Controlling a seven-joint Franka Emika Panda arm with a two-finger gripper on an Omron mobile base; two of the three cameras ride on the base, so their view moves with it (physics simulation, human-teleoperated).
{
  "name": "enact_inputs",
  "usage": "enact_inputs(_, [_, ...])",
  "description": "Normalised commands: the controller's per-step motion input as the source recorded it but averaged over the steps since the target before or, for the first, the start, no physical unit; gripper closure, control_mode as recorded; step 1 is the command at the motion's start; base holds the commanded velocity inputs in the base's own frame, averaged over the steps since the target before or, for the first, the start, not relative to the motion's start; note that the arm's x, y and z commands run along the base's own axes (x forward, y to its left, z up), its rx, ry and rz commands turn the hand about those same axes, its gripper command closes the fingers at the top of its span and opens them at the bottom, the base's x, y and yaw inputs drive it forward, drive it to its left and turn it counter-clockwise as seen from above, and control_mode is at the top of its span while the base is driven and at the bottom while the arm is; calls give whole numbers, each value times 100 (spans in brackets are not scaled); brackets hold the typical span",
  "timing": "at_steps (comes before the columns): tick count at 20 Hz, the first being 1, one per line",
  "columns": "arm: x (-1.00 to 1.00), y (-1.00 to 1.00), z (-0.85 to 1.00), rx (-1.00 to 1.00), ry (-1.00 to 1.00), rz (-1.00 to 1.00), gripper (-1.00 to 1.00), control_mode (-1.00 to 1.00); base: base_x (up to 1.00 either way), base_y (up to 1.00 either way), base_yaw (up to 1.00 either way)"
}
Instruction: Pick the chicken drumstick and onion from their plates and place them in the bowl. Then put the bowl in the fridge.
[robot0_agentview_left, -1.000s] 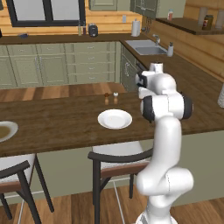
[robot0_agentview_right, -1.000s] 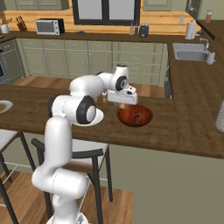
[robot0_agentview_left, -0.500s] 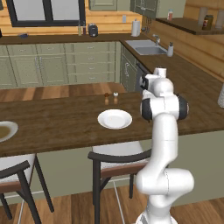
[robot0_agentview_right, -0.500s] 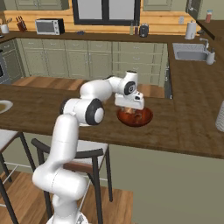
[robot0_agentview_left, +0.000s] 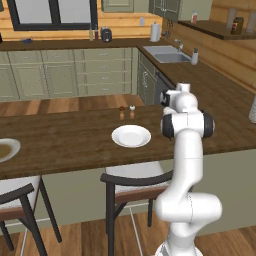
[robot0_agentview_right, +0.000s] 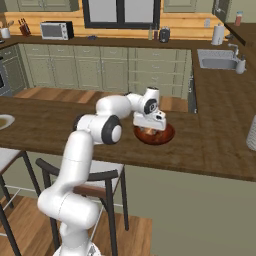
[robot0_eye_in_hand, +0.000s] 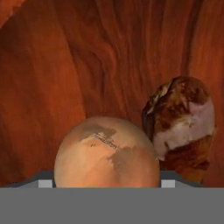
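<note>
**Orange-brown onion held low inside bowl**

Reddish-brown wood grain of the bowl (robot0_eye_in_hand: 87, 65) is seen close up in the hand view. The onion (robot0_eye_in_hand: 106, 153) is gripped between the jaws of the gripper (robot0_eye_in_hand: 106, 183), closed to its width. One chicken drumstick (robot0_eye_in_hand: 181, 124) is lying in the bowl, just beside the onion. One white plate (robot0_agentview_left: 131, 135) and one further plate (robot0_agentview_left: 6, 149) are counted on the counter (robot0_agentview_left: 65, 140). Compared with half a second ago, the gripper (robot0_agentview_right: 149, 129) has been lowered further into the bowl (robot0_agentview_right: 165, 136).

counter (robot0_agentview_left: 75, 140) | white plate (robot0_agentview_left: 131, 135) | shakers (robot0_agentview_left: 126, 108) | bowl (robot0_agentview_right: 159, 137)
</note>
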Motion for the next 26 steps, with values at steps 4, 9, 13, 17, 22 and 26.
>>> enact_inputs(4, [7,-24,-13,0,0,0,-100,-100,0,0,0])
enact_inputs(9, [4,-8,0,0,0,0,-100,-100,0,0,0])
enact_inputs(13, [-28,3,25,0,-1,0,-100,-100,0,0,0])
enact_inputs(17, [-45,16,46,-2,-5,0,-100,-100,0,0,0])
enact_inputs(22, [-49,54,32,-6,-1,0,-100,-100,0,0,0])
enact_inputs(26, [-9,63,0,-6,0,0,-100,-100,0,0,0])
